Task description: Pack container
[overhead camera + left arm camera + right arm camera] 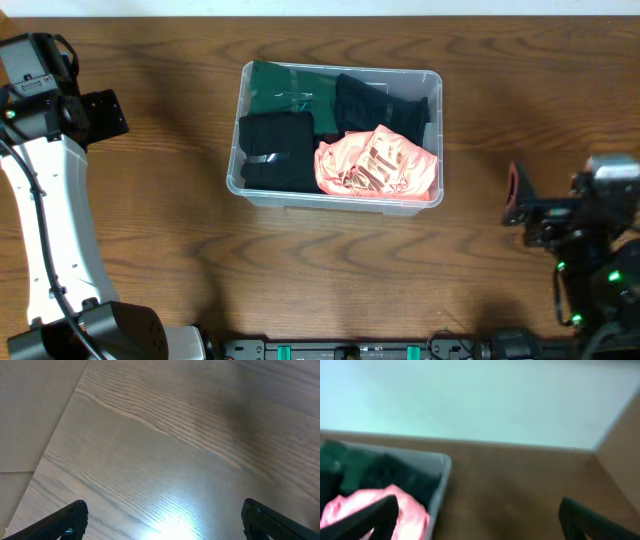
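The container sits in the upper middle of the overhead frame on the wooden table. It holds a green cloth, a black bundle, another dark bundle and a pink packet. The left gripper is at the upper left, its jaws wide and holding nothing over bare wood. The right gripper is at the right edge, well apart from the container, also wide and holding nothing.
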Available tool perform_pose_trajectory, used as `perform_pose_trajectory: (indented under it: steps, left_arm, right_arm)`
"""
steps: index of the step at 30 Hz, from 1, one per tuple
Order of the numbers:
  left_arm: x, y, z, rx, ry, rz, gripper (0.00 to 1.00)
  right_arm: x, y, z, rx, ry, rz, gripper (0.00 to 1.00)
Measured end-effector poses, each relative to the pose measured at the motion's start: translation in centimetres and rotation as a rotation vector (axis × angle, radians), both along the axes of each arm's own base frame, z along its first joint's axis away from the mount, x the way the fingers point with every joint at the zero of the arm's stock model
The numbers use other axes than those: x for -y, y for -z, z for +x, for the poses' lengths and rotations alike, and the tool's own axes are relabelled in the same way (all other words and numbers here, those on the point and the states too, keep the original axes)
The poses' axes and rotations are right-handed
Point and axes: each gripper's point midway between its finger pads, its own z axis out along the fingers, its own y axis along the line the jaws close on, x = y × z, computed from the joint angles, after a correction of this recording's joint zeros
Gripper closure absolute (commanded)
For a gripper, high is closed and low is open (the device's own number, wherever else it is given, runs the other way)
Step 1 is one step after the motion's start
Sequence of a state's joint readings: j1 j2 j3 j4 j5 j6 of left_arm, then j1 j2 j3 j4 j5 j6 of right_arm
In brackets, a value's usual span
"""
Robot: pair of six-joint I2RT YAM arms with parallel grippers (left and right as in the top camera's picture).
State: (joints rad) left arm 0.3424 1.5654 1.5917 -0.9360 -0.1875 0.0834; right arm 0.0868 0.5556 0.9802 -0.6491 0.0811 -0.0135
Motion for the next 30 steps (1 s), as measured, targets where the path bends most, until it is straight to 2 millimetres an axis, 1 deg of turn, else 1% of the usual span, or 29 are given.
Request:
perform_pose_trajectory:
  steps: [3,7,10,14,17,23,27,30]
  left_arm:
    - [0.0,0.0,0.0,0.000,0.000,0.000,0.02]
    - [0.0,0.0,0.0,0.000,0.000,0.000,0.02]
    - [0.0,0.0,0.0,0.000,0.000,0.000,0.02]
    - [0.0,0.0,0.0,0.000,0.000,0.000,0.02]
    - [0.0,0.0,0.0,0.000,0.000,0.000,0.02]
    - [0.0,0.0,0.0,0.000,0.000,0.000,0.02]
    - [0.0,0.0,0.0,0.000,0.000,0.000,0.02]
    - [0.0,0.0,0.0,0.000,0.000,0.000,0.02]
  right_arm:
    - [-0.3,3.2,0.3,0.071,-0.025,0.011,0.01]
    - [-0.3,7.7,0.8,0.092,-0.029,0.025,0.01]
    - [-0.4,10.6,1.1,0.115,-0.030,0.059,0.01]
    - [-0.5,13.5,1.1,0.137,-0.031,0.108,0.01]
    - [-0.6,15.2,1.0,0.136,-0.029,0.127,0.01]
    - [-0.6,17.3,0.9,0.132,-0.031,0.117,0.01]
    - [-0.7,19.4,1.0,0.105,-0.045,0.085,0.01]
    - [-0.7,20.2,1.1,0.093,-0.052,0.064,0.01]
